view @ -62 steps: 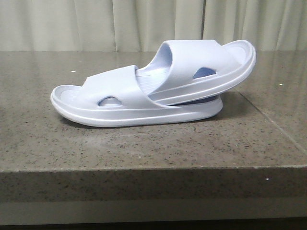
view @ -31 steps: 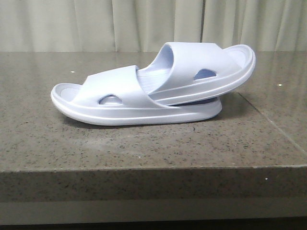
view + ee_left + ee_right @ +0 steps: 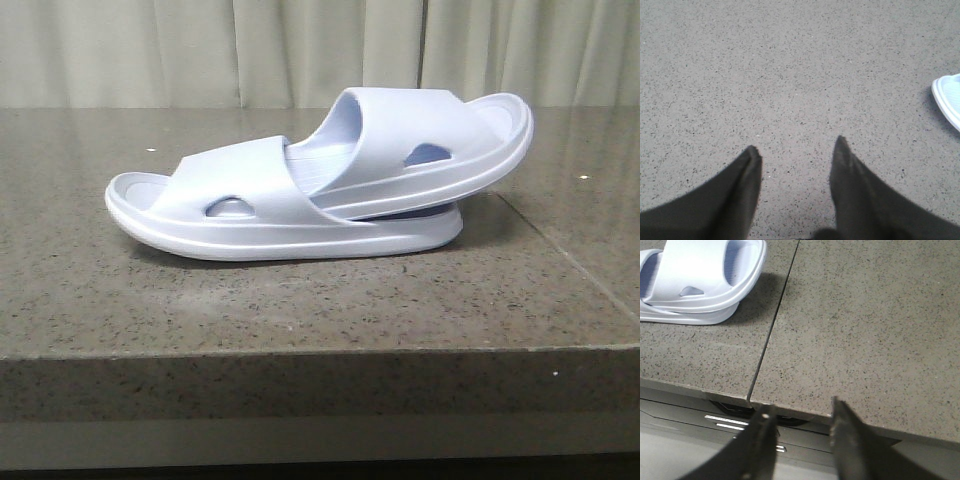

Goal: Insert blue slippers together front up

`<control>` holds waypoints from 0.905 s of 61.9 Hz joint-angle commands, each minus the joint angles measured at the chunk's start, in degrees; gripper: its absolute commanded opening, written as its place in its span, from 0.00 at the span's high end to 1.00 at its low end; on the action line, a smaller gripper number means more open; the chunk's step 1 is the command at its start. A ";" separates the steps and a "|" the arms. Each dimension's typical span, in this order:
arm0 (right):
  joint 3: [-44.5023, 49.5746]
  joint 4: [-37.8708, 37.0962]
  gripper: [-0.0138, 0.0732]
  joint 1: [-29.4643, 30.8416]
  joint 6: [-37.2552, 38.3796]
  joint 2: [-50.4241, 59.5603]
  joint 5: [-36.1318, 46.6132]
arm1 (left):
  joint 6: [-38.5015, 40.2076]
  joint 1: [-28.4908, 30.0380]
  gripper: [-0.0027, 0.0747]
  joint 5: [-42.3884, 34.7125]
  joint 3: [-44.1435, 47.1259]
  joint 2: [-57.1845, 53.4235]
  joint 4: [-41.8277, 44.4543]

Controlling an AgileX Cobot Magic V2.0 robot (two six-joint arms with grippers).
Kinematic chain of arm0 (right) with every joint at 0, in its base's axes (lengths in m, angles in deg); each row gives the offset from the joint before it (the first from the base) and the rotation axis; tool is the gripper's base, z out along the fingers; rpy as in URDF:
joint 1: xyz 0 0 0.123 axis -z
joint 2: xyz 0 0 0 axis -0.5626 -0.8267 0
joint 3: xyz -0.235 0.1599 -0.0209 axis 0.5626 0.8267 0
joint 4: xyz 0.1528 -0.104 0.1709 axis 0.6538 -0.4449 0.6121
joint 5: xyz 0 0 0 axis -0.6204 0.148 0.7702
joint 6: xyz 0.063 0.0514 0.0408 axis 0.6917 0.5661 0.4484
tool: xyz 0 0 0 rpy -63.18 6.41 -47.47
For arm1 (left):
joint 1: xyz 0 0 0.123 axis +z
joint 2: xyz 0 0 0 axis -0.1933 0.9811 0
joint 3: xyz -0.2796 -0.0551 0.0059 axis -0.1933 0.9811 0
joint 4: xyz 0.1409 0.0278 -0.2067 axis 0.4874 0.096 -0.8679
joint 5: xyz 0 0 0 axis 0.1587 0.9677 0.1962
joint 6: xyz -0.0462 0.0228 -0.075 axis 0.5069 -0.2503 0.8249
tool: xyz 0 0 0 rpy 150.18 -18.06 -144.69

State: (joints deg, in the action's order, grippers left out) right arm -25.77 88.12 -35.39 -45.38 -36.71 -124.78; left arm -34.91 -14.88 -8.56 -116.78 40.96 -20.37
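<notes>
Hovering apart over countertop (image 3: 300, 310): left hand (image 3: 796, 150), right hand (image 3: 801, 411), both spread.

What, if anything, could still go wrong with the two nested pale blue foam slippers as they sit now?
1. The upper pale blue foam slipper is tilted, with only its end tucked under the strap of the lower pale blue foam slipper, so it might slide out.
2. Both the left gripper and right gripper are open and apart from the pair, so nothing steadies it.
</notes>
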 commanded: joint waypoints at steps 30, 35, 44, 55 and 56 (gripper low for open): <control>-1.14 0.95 0.92 0.02 -0.16 -0.42 3.17 | 0.61 -0.27 0.99 -4.09 -1.43 0.04 -0.23; -1.14 0.99 0.92 0.02 -0.16 -0.42 3.03 | 0.61 -0.27 0.99 -4.09 -1.43 0.04 -0.23; -1.14 0.99 0.92 0.02 -0.16 -0.42 3.03 | 0.61 -0.27 0.99 -4.09 -1.43 0.04 -0.23; -1.14 0.99 0.92 0.02 -0.16 -0.42 3.03 | 0.61 -0.27 0.99 -4.09 -1.43 0.04 -0.23; -1.14 0.99 0.92 0.02 -0.16 -0.42 3.03 | 0.61 -0.27 0.99 -4.09 -1.43 0.04 -0.23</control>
State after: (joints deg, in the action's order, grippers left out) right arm -25.77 88.22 -35.39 -45.38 -36.71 -125.12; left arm -34.91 -14.88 -8.64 -116.78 40.96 -20.37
